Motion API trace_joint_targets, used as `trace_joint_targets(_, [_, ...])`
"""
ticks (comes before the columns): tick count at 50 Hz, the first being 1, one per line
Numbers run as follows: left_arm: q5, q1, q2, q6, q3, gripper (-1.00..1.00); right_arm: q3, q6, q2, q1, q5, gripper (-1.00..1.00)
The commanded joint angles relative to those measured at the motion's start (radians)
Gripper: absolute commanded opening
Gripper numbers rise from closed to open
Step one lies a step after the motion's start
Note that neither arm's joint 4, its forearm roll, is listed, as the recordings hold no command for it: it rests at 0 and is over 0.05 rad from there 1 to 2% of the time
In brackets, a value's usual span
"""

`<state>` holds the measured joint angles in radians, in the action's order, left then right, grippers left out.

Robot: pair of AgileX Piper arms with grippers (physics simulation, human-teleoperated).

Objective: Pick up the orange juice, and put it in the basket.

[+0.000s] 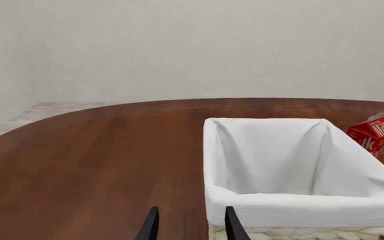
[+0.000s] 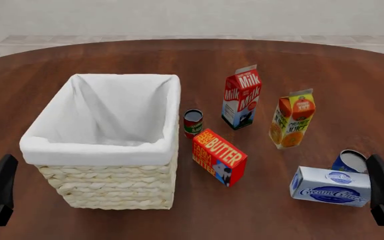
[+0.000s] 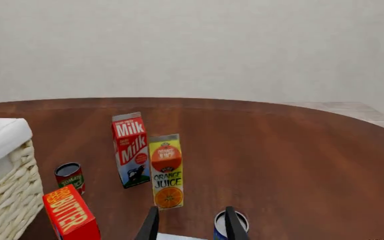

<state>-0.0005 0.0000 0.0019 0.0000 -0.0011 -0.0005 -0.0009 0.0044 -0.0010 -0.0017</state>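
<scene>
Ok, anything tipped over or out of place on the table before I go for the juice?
Nothing damaged or spilled. The cream cheese box lies flat and a blue can behind it looks tilted. The orange juice stands upright, as does the milk. The basket is empty.

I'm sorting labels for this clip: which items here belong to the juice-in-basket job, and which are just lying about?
Belong to the job:
orange juice, standing upright
basket

Just lying about:
milk carton
butter box
small can
cream cheese box
blue can, tipped over beside it
</scene>
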Motion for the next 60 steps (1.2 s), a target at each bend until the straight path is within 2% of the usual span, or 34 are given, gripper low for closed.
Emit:
trace_joint_targets(1, [-0.001,0.0,0.006,0.0,-0.003,1.0,-0.004,-0.002,0.016,-0.004,-0.004,1.0])
trace_joint_targets(3, [-0.001,0.0,0.006,0.0,-0.003,1.0,-0.005,-0.018,0.014,0.001,0.004,1.0])
trace_joint_targets(11, [-0.001,0.0,0.006,0.0,-0.003,1.0,-0.006,-0.018,0.031,-0.004,-0.002,1.0])
trace_joint_targets(18, [-0.001,0.0,0.006,0.0,-0.003,1.0,-0.024,-0.016,0.018,0.001,0.034,1.0])
trace_joint_targets(22, [-0.001,0.0,0.006,0.0,-0.003,1.0,-0.049,-0.025,0.059,0.028,0.027,1.0])
trace_joint_targets(24, [-0.001,0.0,0.006,0.0,-0.003,1.0,-0.052,-0.045,0.147,0.049,-0.022,1.0])
trace_joint_targets(31, [-0.001,0.0,0.006,0.0,-0.003,1.0,-0.1,-0.029,0.181,0.052,-0.013,1.0])
trace_joint_targets(34, [-0.001,0.0,0.006,0.0,-0.003,1.0,-0.123,-0.034,0.237,0.064,-0.037,1.0])
trace_joint_targets(37, [-0.001,0.0,0.006,0.0,-0.003,1.0,-0.149,-0.036,0.389,0.099,-0.104,1.0])
trace_joint_targets(40, [-0.001,0.0,0.006,0.0,-0.003,1.0,-0.172,-0.039,0.404,0.088,-0.11,1.0])
trace_joint_targets(49, [-0.001,0.0,0.006,0.0,-0.003,1.0,-0.208,-0.042,0.57,0.13,-0.196,1.0])
trace_joint_targets(60, [-0.001,0.0,0.006,0.0,-0.003,1.0,-0.198,-0.045,0.682,0.141,-0.267,1.0])
